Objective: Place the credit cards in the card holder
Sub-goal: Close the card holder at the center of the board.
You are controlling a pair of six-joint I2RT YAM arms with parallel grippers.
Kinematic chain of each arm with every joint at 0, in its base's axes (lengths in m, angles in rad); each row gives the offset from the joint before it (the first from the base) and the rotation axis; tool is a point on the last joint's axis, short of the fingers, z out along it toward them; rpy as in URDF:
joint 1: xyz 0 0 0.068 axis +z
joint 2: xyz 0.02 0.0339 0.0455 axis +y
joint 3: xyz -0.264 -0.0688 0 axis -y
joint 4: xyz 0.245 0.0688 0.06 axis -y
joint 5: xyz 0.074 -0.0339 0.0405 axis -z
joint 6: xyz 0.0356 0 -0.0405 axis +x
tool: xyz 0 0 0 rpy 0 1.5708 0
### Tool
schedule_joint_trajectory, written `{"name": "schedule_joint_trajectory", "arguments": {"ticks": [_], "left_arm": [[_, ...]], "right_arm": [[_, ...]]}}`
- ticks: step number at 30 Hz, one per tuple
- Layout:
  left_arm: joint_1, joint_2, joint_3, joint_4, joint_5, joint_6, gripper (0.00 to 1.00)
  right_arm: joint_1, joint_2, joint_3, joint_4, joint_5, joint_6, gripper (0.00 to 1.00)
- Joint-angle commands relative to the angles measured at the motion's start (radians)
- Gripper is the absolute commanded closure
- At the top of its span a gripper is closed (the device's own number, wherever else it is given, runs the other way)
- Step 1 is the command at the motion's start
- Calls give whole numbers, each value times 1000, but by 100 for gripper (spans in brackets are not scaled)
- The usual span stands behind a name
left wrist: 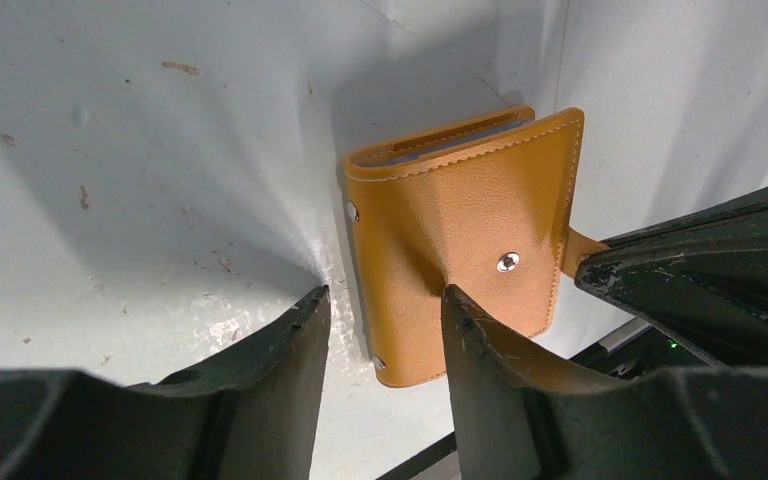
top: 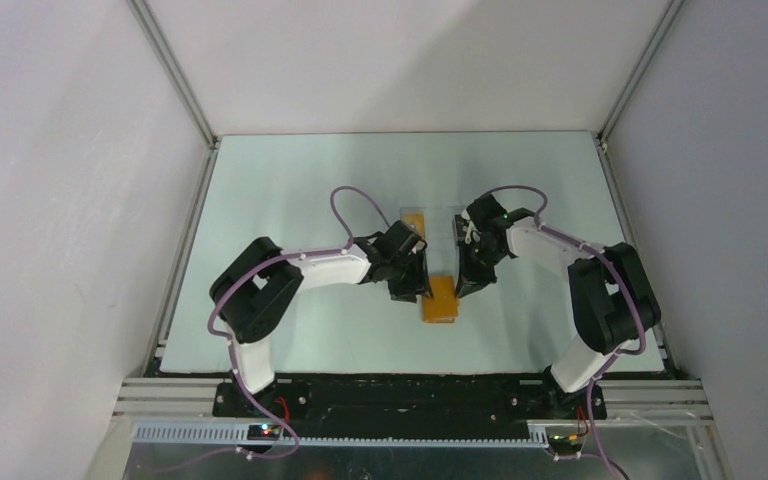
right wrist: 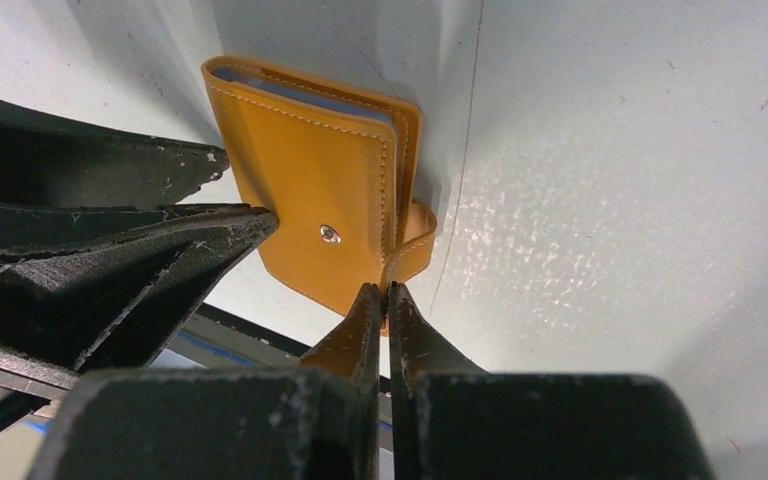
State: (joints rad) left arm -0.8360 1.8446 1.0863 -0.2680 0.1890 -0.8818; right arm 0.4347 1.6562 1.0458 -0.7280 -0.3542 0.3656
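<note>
Two robot arms closed in on a folded card holder at mid-table, with loose credit cards in a clear tray behind it

The right gripper was pinched shut on the holder's strap; the left gripper stood with jaws apart, one finger denting the cover. The holder lay flat, snap up, long axis running away from the arm bases, strap edge toward the right arm. A pale blue edge showed inside; a card or not, nobody could tell. Opening and loading seemingly remained
</note>
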Motion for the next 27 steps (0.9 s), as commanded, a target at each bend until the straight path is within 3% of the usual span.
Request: {"name": "schedule_joint_trajectory", "arguments": {"ticks": [1, 16, 27], "left_arm": [[-5, 29, 14, -15, -25, 31, 49], [-12, 50, 42, -68, -62, 47, 55], [-13, 40, 55, -76, -61, 61, 54]], "right_arm": [[4, 6, 42, -14, 14, 0, 100], [21, 27, 103, -10, -76, 19, 100], [79, 95, 123, -46, -32, -13, 100]]}}
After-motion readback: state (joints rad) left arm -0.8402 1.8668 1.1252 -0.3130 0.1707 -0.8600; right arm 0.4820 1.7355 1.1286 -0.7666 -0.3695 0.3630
